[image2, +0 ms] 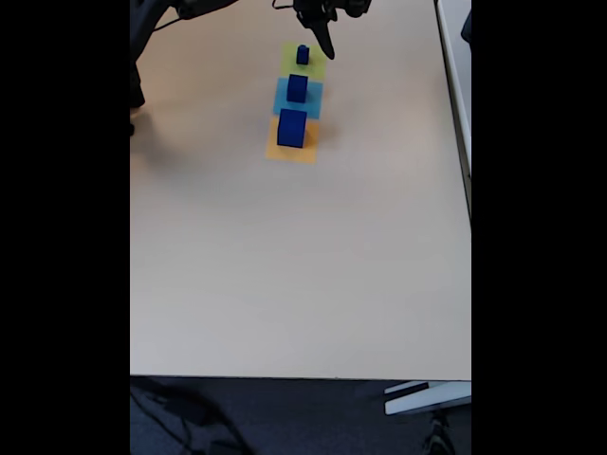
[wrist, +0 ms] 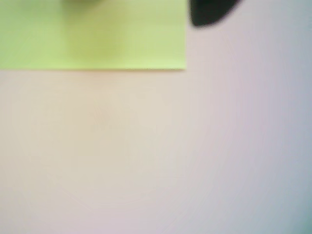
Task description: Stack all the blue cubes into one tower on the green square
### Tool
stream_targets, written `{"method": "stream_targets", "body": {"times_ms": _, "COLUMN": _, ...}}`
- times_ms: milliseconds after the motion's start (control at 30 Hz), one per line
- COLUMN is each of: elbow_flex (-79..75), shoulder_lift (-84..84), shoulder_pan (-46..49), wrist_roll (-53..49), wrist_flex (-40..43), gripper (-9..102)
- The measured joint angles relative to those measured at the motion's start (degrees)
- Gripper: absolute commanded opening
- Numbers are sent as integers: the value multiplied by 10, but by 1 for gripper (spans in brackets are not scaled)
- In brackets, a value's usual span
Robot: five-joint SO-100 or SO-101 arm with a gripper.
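In the fixed view three blue cubes stand in a row near the table's far edge. The smallest cube (image2: pixel 303 55) sits on the green square (image2: pixel 315 66). A medium cube (image2: pixel 298 88) rests on a light-blue square (image2: pixel 313 99), and the largest cube (image2: pixel 292 128) on an orange square (image2: pixel 305 149). My dark gripper (image2: pixel 325 43) hangs just right of the smallest cube, apart from it; its jaws are open. The blurred wrist view shows the green square (wrist: pixel 92 34) at top left and one black fingertip (wrist: pixel 209 12) beside its right corner.
The pale table (image2: pixel 294 265) stretches wide toward the camera, with its front edge low in the fixed view. Dark arm parts and cables (image2: pixel 152 38) lie at the far left corner. A white rail (image2: pixel 453 76) runs along the right edge.
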Motion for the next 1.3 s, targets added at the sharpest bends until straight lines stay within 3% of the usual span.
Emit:
{"method": "stream_targets", "body": {"times_ms": 700, "elbow_flex": -18, "shoulder_lift": -40, "shoulder_pan": -52, "wrist_roll": 10, "wrist_flex": 0, "gripper": 40}}
{"method": "stream_targets", "body": {"times_ms": 1033, "elbow_flex": 134, "shoulder_lift": -35, "shoulder_pan": -72, "wrist_roll": 13, "wrist_flex": -91, "gripper": 39}}
{"method": "stream_targets", "body": {"times_ms": 1300, "elbow_flex": 171, "shoulder_lift": -4, "shoulder_pan": -69, "wrist_roll": -12, "wrist_flex": -104, "gripper": 40}}
